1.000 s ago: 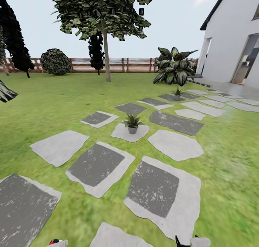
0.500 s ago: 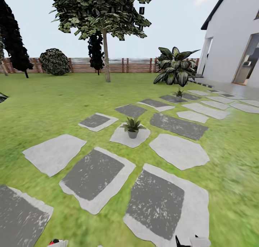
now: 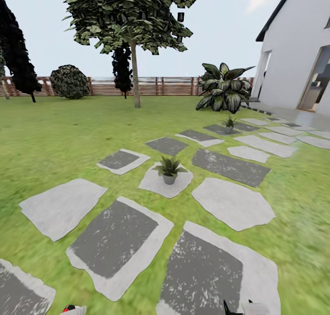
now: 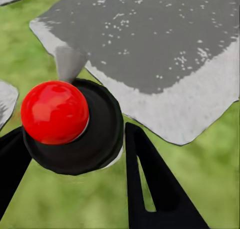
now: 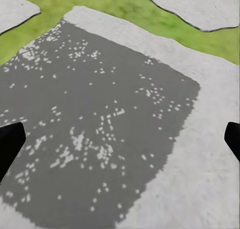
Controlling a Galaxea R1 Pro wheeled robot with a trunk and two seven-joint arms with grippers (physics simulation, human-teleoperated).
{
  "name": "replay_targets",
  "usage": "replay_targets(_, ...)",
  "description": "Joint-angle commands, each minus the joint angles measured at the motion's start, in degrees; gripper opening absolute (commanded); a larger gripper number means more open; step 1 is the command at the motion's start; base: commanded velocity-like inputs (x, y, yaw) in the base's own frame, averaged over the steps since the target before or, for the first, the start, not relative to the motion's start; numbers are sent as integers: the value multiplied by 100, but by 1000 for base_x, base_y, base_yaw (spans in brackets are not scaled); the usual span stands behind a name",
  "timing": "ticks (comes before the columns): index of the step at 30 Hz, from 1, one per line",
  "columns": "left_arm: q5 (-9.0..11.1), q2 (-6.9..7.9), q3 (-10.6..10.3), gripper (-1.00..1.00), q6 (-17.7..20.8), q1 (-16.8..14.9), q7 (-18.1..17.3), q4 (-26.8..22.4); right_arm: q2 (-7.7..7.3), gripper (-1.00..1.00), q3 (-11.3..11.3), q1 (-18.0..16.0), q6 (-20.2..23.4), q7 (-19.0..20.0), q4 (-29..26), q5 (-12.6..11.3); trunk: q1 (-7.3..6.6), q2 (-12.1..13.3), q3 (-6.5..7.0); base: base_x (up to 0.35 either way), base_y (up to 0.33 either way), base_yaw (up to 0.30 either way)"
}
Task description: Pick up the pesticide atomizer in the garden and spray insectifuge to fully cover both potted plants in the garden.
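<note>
- Green lawn (image 3: pixel 55 131) spreads ahead, crossed by a trail of grey and white stepping stones (image 3: pixel 114 239) that runs toward a white house (image 3: pixel 298 53) on the right.
- A small potted plant (image 3: pixel 169 169), a rosette of pointed green leaves in a round grey pot, stands on a pale stone in the middle of the path.
- A second potted plant (image 3: pixel 229 124) sits farther along the stones, near a large broad-leaved shrub (image 3: pixel 223 86).
- A brown slatted fence (image 3: pixel 146 85) closes the far edge of the lawn, with a tall tree (image 3: pixel 133 26) and a rounded bush (image 3: pixel 69 81) before it.
- The left gripper (image 4: pixel 75 154) clasps the pesticide atomizer (image 4: pixel 70 126) between its black fingers (image 4: pixel 150 184); the bottle's red top faces the wrist camera, above grass and a dark stone.
- The right gripper (image 5: pixel 120 144) is spread wide, its two black fingertips (image 5: pixel 10 144) at opposite edges of the wrist view, nothing between them, above a speckled grey stone (image 5: pixel 100 114).
</note>
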Motion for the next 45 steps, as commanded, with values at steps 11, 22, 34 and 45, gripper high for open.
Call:
replay_targets(11, 59, 1, -3, -100, -14, -3, -27, 5, 0, 100, -10, -3, -16, -1, 4, 10, 2, -2, -5, 338, 0, 0)
replay_targets(22, 59, 1, -5, -100, -13, -3, -28, 5, 0, 100, -10, -3, -12, -1, 4, 10, 2, -2, -5, 338, 0, 0)
replay_targets(34, 54, -39, -9, -100, -19, -3, -35, 5, -2, 100, -10, -3, -19, -9, 14, 10, 2, -2, -5, 338, 0, 0)
replay_targets(45, 52, 4, -2, -100, -27, 39, -56, -10, 2, 100, -1, -3, -15, -10, 199, 17, 2, -2, -5, 338, 0, 0)
